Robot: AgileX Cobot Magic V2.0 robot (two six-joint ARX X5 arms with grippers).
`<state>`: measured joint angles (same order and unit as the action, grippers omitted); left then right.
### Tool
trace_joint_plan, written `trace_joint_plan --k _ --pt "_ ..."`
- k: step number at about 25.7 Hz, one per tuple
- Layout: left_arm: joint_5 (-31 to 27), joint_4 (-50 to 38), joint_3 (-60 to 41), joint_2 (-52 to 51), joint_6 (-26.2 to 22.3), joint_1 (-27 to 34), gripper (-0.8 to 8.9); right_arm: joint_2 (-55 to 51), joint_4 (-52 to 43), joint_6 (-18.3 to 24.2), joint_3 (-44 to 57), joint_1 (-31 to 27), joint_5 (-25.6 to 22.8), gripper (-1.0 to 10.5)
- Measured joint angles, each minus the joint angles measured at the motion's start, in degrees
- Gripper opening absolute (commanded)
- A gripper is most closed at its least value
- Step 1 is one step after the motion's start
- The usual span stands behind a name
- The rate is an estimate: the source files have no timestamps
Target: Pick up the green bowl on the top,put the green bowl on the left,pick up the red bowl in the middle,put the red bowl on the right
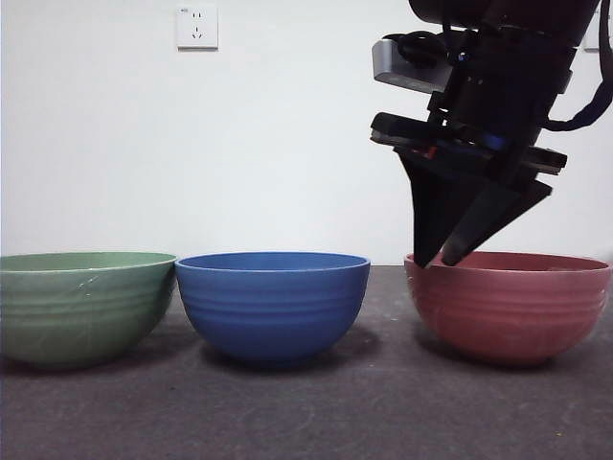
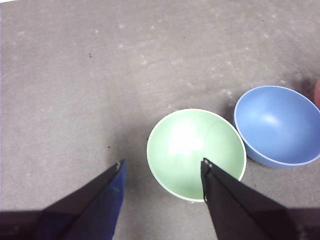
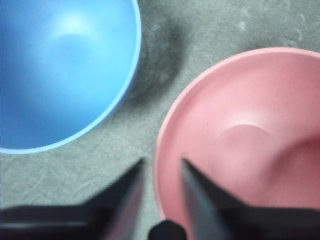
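The green bowl stands on the table at the left, and the red bowl stands at the right. My right gripper comes down from the top right to the red bowl's near-left rim. In the right wrist view that gripper has its jaws a little apart, one on each side of the red bowl's rim, with a gap showing around it. My left gripper hangs open high over the green bowl, holding nothing.
A blue bowl stands between the other two, nearly touching the green one; it also shows as the blue bowl beside the red one. The dark grey table runs to a white wall with a socket.
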<state>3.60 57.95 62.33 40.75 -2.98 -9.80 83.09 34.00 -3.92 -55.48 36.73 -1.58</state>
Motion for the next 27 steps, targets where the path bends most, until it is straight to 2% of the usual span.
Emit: trace_joint_plan --k 3,5,8,9,10,11,13,16,22,27 --pt "0.5 -0.4 0.0 0.0 0.0 0.0 2.52 -3.4 -0.9 -0.2 0.1 -0.7 -0.1 2.2" --pt "2.8 -2.4 0.0 0.0 0.0 0.0 2.51 -10.2 -4.0 0.0 0.1 -1.4 -0.2 2.2" --pt "7.3 -7.5 0.0 0.0 0.0 0.0 2.46 -21.1 -5.6 3.6 0.1 -4.3 -1.6 2.2" --pt "8.9 -8.9 0.0 0.0 0.0 0.0 2.12 -24.2 -5.3 4.7 0.1 -5.9 -3.0 1.9" --pt "9.7 -10.3 0.0 0.0 0.0 0.0 0.43 -27.2 -5.1 5.2 0.1 -8.0 -4.3 0.7" --pt "9.7 -10.9 0.0 0.0 0.0 0.0 -0.01 -29.6 -5.0 5.4 0.1 -9.8 -4.5 -0.3" --pt "9.7 -12.0 -0.2 -0.1 0.0 0.0 -0.08 -34.8 -5.4 5.9 0.5 -14.1 -4.6 -0.1" --pt "8.4 -13.6 -3.1 -1.4 0.0 0.0 -0.08 -43.1 -10.1 6.1 6.4 -18.1 -4.7 -0.1" --pt "6.4 -22.7 -15.0 -9.0 0.6 0.0 -0.08 -56.4 -17.9 4.1 19.8 -19.2 -4.6 -0.1" --pt "7.5 -24.9 -21.6 -15.3 1.6 0.0 -0.03 -59.5 -18.6 2.3 21.4 -19.2 -4.6 0.0"
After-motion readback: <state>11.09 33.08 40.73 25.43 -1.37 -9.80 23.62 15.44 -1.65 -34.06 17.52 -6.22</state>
